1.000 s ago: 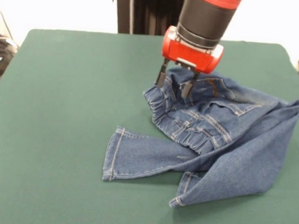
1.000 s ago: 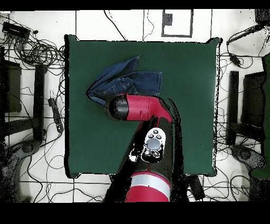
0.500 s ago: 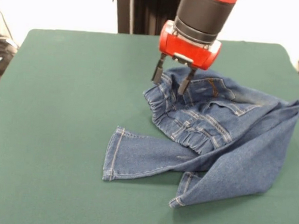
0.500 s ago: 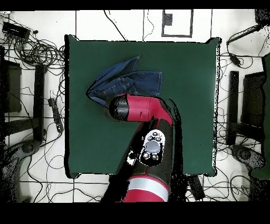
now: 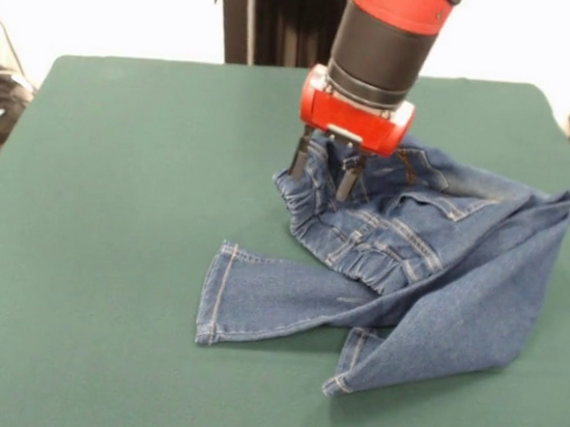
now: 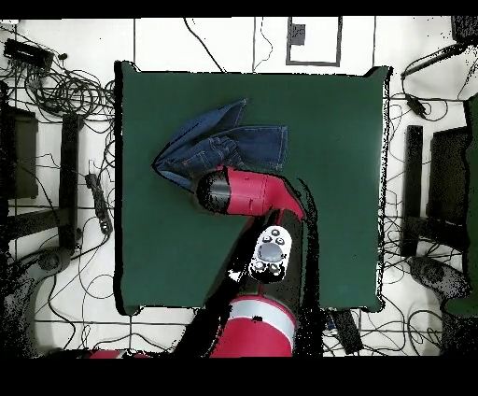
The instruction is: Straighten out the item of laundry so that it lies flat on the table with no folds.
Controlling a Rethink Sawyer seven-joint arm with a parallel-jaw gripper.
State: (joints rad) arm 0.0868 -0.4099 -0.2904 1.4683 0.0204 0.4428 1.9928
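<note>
Right of centre on green table: jeans, crumpled, not flat. Gathered waistband bunched up in middle, running from far left down to near right. One leg stretched out left along table, hem at near left, pale stitching showing. Other leg folded over, its wide panel reaching far right and tapering to a hem at near centre. Orange-stitched pocket visible just behind waistband.

Over far end of waistband: pincer, open, two dark fingers apart and pointing down, tips at or just above the gathered cloth; contact not clear. Nothing held between them. Red wrist block and black sleeve above.

From overhead: jeans in left half of table, toward edge away from robot base; red arm covering their near side, pincer hidden beneath.
</note>
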